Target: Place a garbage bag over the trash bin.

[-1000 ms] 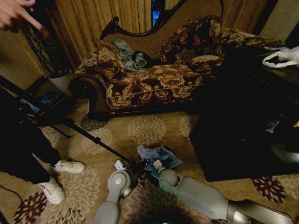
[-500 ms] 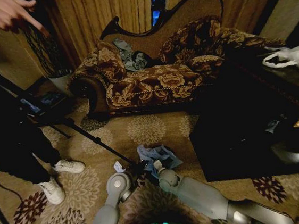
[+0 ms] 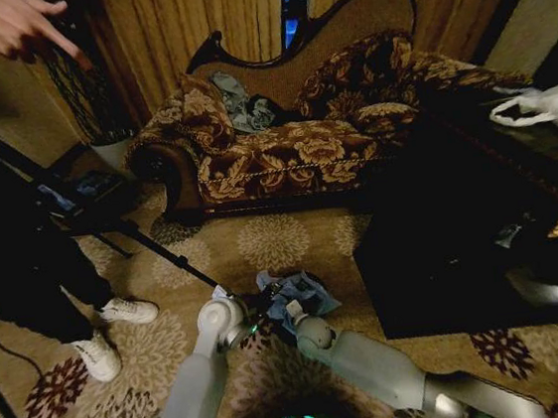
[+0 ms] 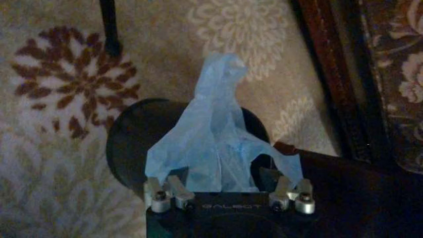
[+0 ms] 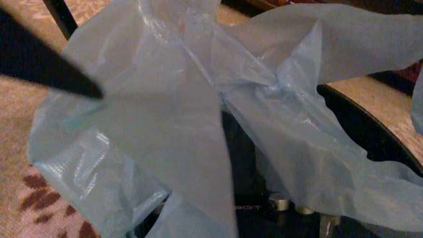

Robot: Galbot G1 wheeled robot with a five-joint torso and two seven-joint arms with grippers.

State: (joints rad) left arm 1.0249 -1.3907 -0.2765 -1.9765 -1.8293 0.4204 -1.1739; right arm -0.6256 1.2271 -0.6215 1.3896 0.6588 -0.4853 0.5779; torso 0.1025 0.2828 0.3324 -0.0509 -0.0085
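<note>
Left gripper is hanging right over the trash bin, and the garbage bag is bunched up between its fingers and rising out past them in a crumpled peak, but it's opening and not clamping the film. The bin's dark round rim is peeking out on both sides of the gripper, sitting on the flowered carpet.

Right gripper is sitting just beside the left gripper in the head view, both of them crowding the same blue wad on the floor. From its own wrist camera the bag is draping all over it in big loose folds, with the bin's curved black rim showing just beyond. Pretty sure some film is running down between its fingers, but the plastic is covering them, so honestly I can't tell whether it's gripping or not.

Most of the bag is sitting on top of the bin's mouth and spilling over its rim.
</note>
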